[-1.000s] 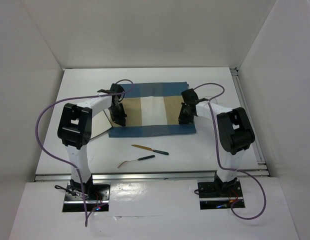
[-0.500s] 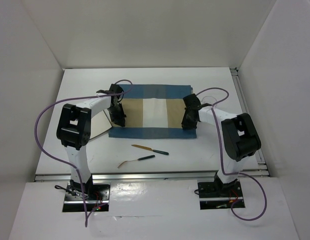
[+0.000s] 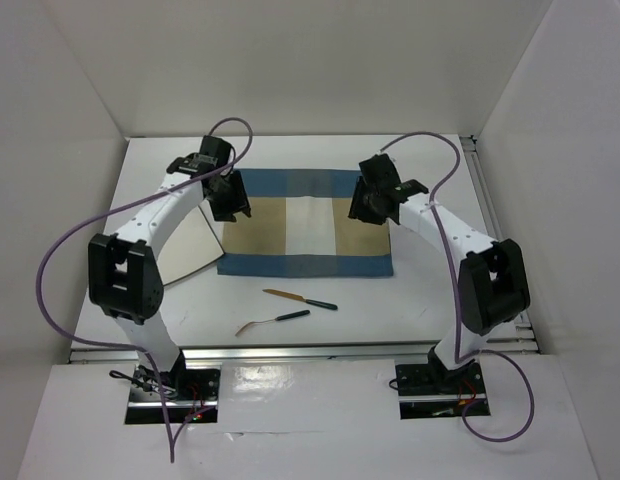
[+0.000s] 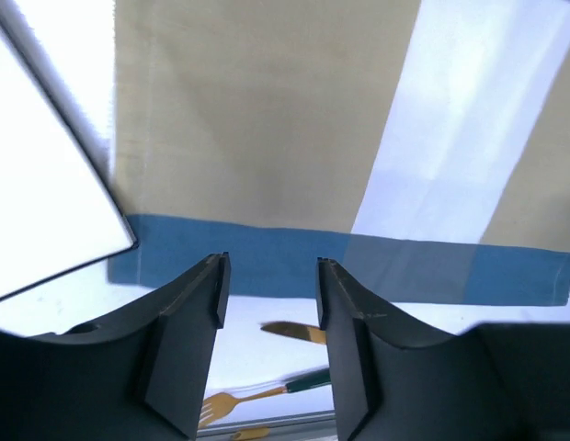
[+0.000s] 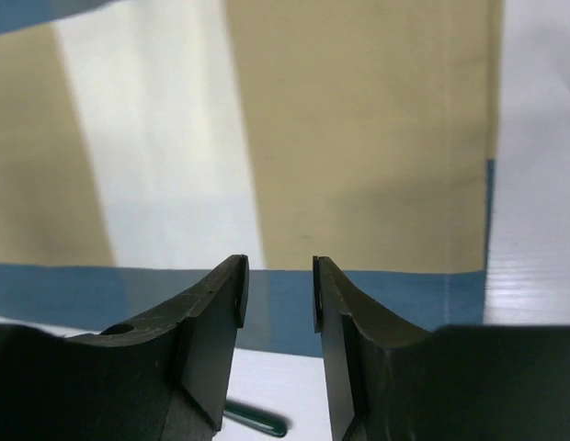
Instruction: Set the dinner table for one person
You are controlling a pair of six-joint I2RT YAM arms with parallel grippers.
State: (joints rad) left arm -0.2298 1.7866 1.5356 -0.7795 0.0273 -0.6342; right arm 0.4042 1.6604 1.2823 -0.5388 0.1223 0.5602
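The dinner table is a plain white top with a metal rail. A blue-and-tan striped placemat lies flat at its middle, and also shows in the left wrist view and the right wrist view. A white square plate lies left of the mat, its edge against it. A gold knife and a gold fork, both green-handled, lie in front. My left gripper hovers open and empty over the mat's left end. My right gripper hovers open and empty over its right end.
White walls close in the table at the back and both sides. The metal rail runs along the near edge, with another on the right. Purple cables loop from both arms. The plate's corner shows in the left wrist view.
Both grippers have let go of the placemat, lifted and drawn back towards its far side. The mat, pulled straight, now lies flat.
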